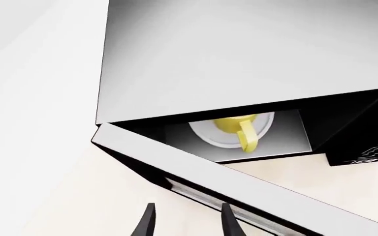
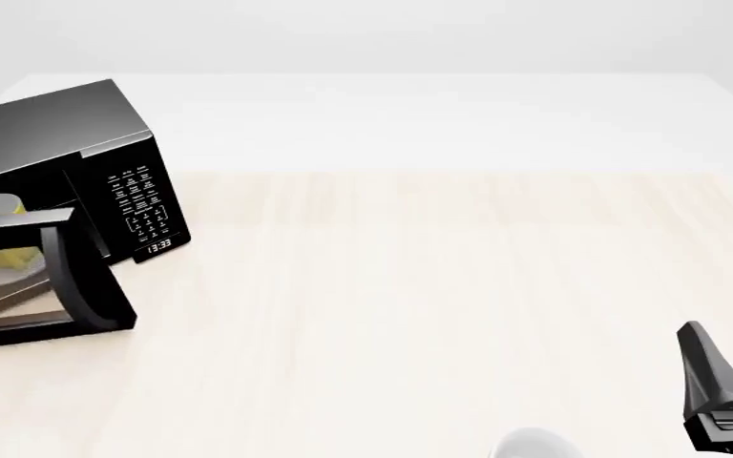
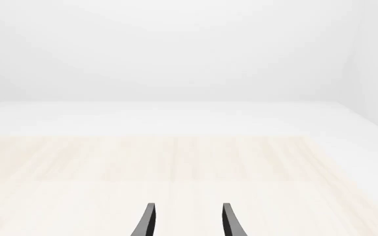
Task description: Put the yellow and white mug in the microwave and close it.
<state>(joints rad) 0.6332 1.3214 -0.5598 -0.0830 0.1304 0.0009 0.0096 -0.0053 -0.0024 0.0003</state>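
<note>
One risk: your spread, empty left gripper (image 1: 185, 221) glances off the microwave (image 2: 54, 143) door (mid-left, half-shut), jolting the yellow and white mug (image 1: 236, 129).

Left end effector (image 1: 185, 221) open; right end effector (image 3: 187, 221) open, empty.

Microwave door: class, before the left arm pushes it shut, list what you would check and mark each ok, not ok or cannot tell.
1. Yellow and white mug inside the microwave, on the turntable plate: ok.
2. Mug clear of the door's swing: ok.
3. Door shut: not ok, partly open.
4. Left gripper open, empty, at the door: ok.
5. Right gripper open, away from the microwave: ok.
</note>
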